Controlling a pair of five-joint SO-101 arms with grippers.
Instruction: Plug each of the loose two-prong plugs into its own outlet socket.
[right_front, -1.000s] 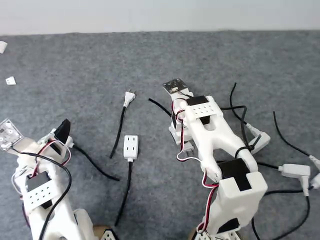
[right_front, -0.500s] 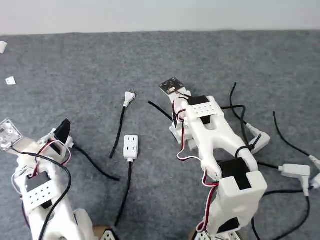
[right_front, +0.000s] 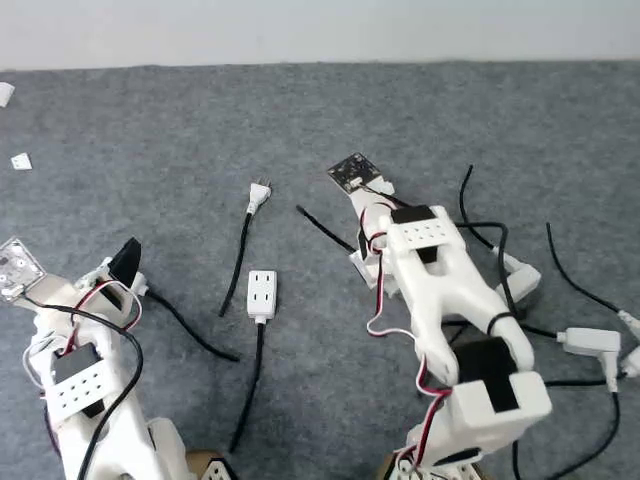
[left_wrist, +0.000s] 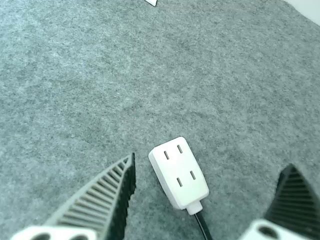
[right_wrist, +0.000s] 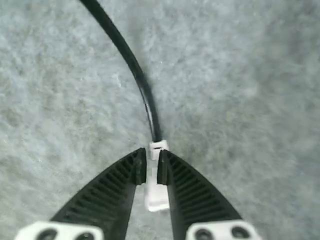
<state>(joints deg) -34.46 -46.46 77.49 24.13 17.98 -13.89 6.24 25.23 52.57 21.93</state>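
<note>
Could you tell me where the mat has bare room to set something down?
The far strip of mat beyond the loose plug is bare, as is the patch between that plug and the left arm. Right of the right arm, corded plugs crowd it.

My pincer (right_wrist: 151, 164) pinches a white plug (right_wrist: 155, 198), both black ribbed fingers (right_wrist: 117, 187) pressed against its sides. The plug's black cord (right_wrist: 129, 59) leaves the tips and runs away across the grey carpet (right_wrist: 240, 85).

Right fingers (right_wrist: 116, 189) hide the prongs of the white plug (right_wrist: 155, 199); the socket cord (left_wrist: 204, 226) is cut off
</note>
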